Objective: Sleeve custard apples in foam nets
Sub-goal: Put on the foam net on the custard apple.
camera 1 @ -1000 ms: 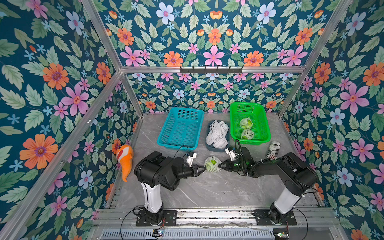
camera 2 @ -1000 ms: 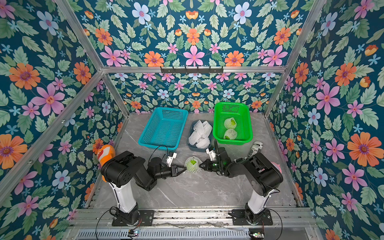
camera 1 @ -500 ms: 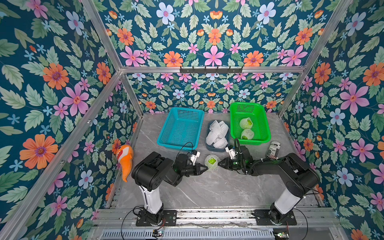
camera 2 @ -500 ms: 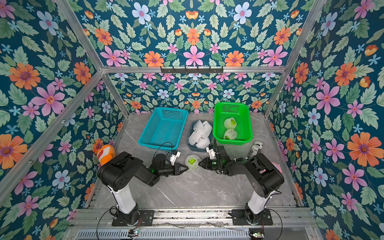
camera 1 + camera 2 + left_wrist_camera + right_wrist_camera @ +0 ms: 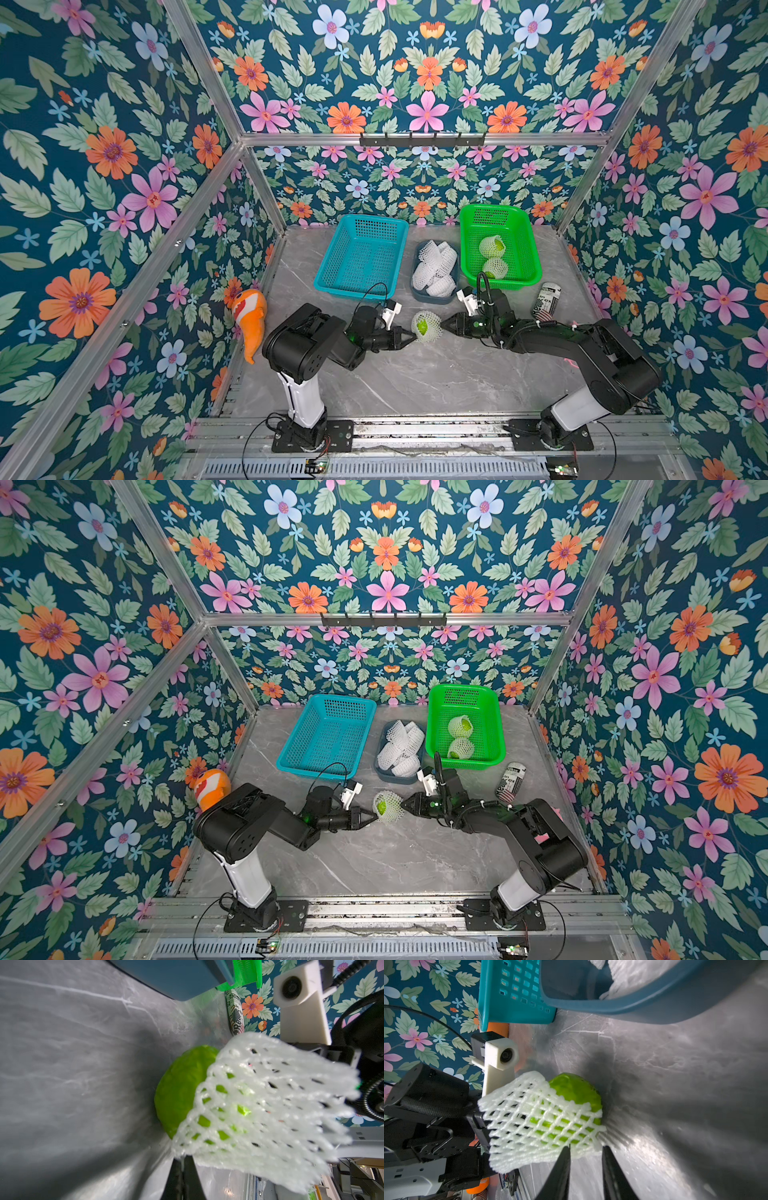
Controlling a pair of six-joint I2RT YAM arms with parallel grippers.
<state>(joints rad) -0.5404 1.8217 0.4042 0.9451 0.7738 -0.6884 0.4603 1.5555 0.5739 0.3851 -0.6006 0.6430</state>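
The third custard apple [image 5: 422, 327] is seen on the grey table [image 5: 415, 386], in front of the baskets, partly covered by a foam net [image 5: 529, 1122]. In both wrist views its bare green side is turned to the table top, and the net's loose end stands away from that surface. The sleeve's long axis is therefore judged to be roughly upright, not laid along the line between the arms.

The fruit is flanked on opposite sides. The left gripper [image 5: 409, 335] is pressed to the side of the net nearest it, with its jaws together. A pinch on the net's lower rim is suggested by the left wrist view, where the mesh corner meets the tips. The right gripper [image 5: 586, 1148] is set at the opposite lower corner. Its jaws are apart, the mesh edge lies at their tips, and nothing is clamped.

Both claws are thus found low beside the fruit, about equally near. If the rim is to be drawn further under the fruit, a pull toward the table is called for on each side. Two sleeved fruits [image 5: 491, 246] are already lodged in the green basket [image 5: 498, 285], which lies beyond the right gripper, so that arm is judged better placed for the carry.
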